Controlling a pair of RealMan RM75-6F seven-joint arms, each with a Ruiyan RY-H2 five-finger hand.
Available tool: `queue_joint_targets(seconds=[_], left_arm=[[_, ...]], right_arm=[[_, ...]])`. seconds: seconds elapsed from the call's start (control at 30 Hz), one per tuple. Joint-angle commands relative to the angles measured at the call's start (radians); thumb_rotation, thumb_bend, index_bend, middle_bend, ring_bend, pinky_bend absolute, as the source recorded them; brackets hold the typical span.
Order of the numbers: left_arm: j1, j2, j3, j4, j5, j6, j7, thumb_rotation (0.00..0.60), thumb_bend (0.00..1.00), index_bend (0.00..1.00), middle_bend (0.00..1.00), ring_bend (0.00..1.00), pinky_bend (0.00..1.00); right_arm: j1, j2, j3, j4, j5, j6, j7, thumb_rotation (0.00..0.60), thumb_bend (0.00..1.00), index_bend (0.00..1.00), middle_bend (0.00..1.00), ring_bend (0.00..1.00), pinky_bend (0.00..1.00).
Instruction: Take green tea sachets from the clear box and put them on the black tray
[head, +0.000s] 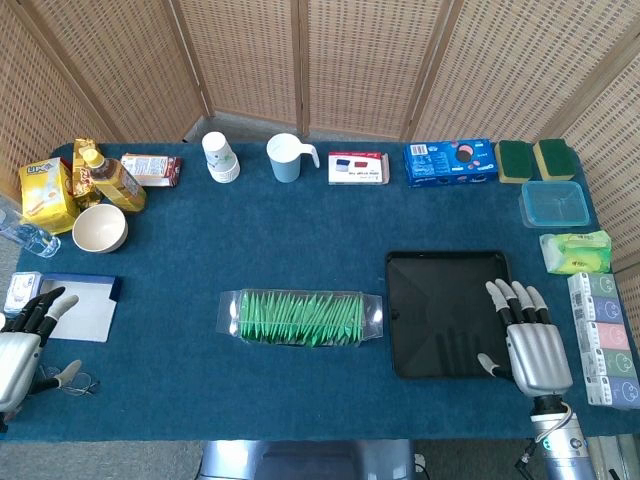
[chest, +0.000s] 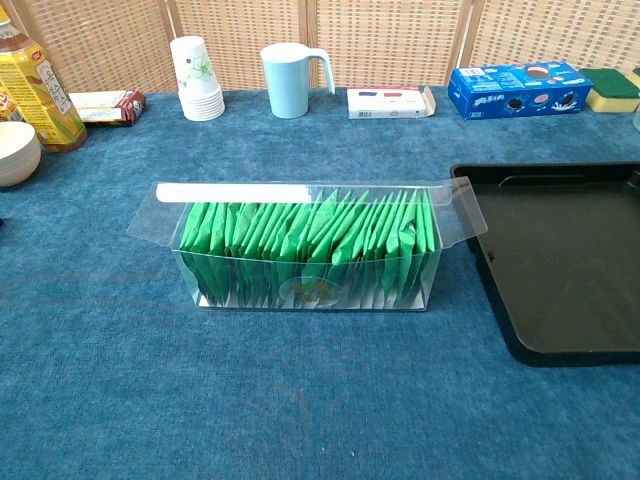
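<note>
We see the clear box (chest: 305, 245) mid-table, flaps open, packed with green tea sachets (chest: 310, 240), just left of the black tray (head: 445, 312). Our right hand (head: 525, 335) hovers at the tray's right edge, fingers spread, holding nothing; our left hand (head: 25, 340) likewise. No labels read clearly.

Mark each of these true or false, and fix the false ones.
1. The black tray holds no sachets. True.
2. The clear box lies to the right of the tray. False: it lies to the tray's left.
3. The right hand grips a sachet. False: it holds nothing and hovers open at the tray's right edge.
4. The green tea sachets stand packed in the box. True.
5. The left hand is over the box. False: it is at the table's far left.
</note>
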Motion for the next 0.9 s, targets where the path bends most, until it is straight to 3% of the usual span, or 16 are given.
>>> queue_joint_targets(seconds=[0.03, 0.47, 0.67, 0.9], left_arm=[[0.001, -0.001, 0.0, 0.001, -0.007, -0.002, -0.003, 0.6, 0.18, 0.13, 0.08, 0.1, 0.27], [0.01, 0.034, -0.016, -0.002, 0.025, 0.051, -0.033, 0.6, 0.18, 0.13, 0.08, 0.1, 0.27], [-0.004, 0.061, -0.037, -0.011, 0.024, 0.053, -0.041, 0.6, 0.18, 0.13, 0.08, 0.1, 0.27], [-0.009, 0.093, -0.046, -0.027, 0.016, 0.053, -0.055, 0.6, 0.18, 0.13, 0.08, 0.1, 0.27]], right_arm=[[-0.001, -0.001, 0.004, -0.005, 0.003, -0.016, 0.032, 0.6, 0.09, 0.0, 0.0, 0.01, 0.0], [0.055, 0.045, 0.001, -0.077, -0.145, -0.121, 0.167, 0.6, 0.09, 0.0, 0.0, 0.01, 0.0], [0.164, 0.033, 0.042, -0.134, -0.209, -0.256, 0.211, 0.6, 0.09, 0.0, 0.0, 0.01, 0.0], [0.295, -0.065, 0.115, -0.166, -0.148, -0.414, 0.154, 0.6, 0.09, 0.0, 0.0, 0.01, 0.0]])
